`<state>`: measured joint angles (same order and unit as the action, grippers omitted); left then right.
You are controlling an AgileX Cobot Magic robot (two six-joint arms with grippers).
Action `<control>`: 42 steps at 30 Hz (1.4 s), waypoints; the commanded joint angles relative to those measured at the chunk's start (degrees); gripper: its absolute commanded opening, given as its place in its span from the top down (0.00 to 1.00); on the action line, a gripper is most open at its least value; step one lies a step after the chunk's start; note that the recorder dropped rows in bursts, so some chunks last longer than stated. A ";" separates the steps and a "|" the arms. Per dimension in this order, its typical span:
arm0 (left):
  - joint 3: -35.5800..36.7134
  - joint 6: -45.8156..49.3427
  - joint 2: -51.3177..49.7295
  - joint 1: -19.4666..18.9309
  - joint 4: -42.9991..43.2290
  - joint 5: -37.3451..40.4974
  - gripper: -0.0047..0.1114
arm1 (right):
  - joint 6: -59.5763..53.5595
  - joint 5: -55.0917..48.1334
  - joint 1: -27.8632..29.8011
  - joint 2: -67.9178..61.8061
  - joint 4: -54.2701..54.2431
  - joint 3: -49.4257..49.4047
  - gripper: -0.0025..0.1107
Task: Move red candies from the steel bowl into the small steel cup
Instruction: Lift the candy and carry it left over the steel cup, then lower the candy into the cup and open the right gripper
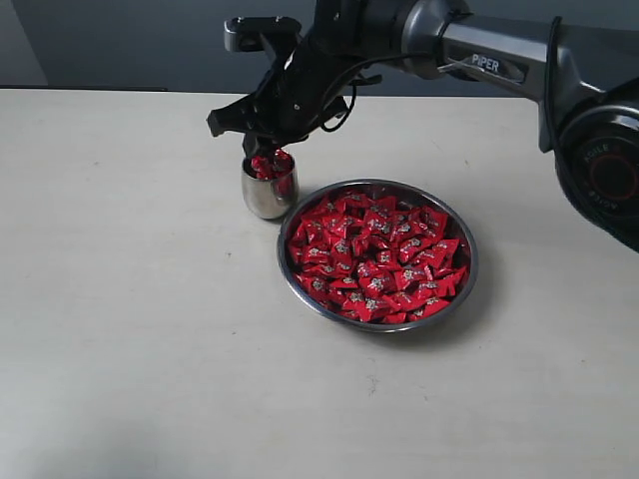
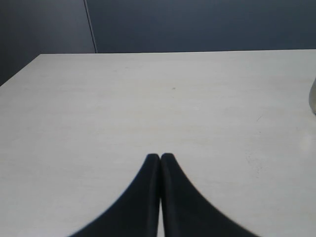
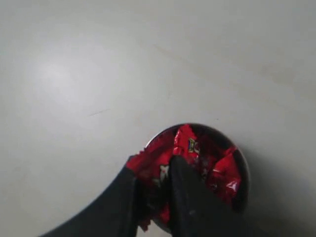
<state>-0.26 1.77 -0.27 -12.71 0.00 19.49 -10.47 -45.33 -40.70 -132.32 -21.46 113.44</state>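
Right pincer [image 1: 268, 152] over cup [image 1: 262, 200], tips at its mouth. Jaws narrow, pinching one candy [image 3: 147, 165] in a crinkled red wrapper. Cup upright on worktop [image 1: 120, 319], just beside bowl [image 1: 284, 261], red wrappers heaped to its brim. Bowl holds the mass of red candies [image 1: 379, 261]. Left pincer [image 2: 160, 158] pressed together, gripping nothing, above worktop.

Steel bowl [image 1: 285, 271] full w/ red candies [image 1: 374, 254], small steel cup [image 1: 265, 198] beside, part-filled
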 commanded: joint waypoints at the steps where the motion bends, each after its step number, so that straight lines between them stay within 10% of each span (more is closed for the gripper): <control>1: 0.26 -0.08 0.27 0.27 -0.35 -0.58 0.96 | -0.14 -0.53 0.10 -0.80 0.61 0.50 0.99; 28: 0.26 -0.08 0.27 0.27 -0.35 -0.58 0.96 | -0.04 -0.41 0.10 -1.30 3.73 0.50 0.98; 35: 0.26 -0.08 0.27 0.27 -0.35 -0.58 0.96 | -0.04 -0.21 0.10 -1.30 4.44 0.50 0.76; 42: 0.26 -0.08 0.27 0.27 -0.35 -0.58 0.96 | -0.04 0.73 0.10 -1.30 4.44 0.50 0.75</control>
<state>-0.26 1.77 -0.27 -12.71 0.00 19.49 -10.36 -45.58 -40.70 -133.65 -17.65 113.49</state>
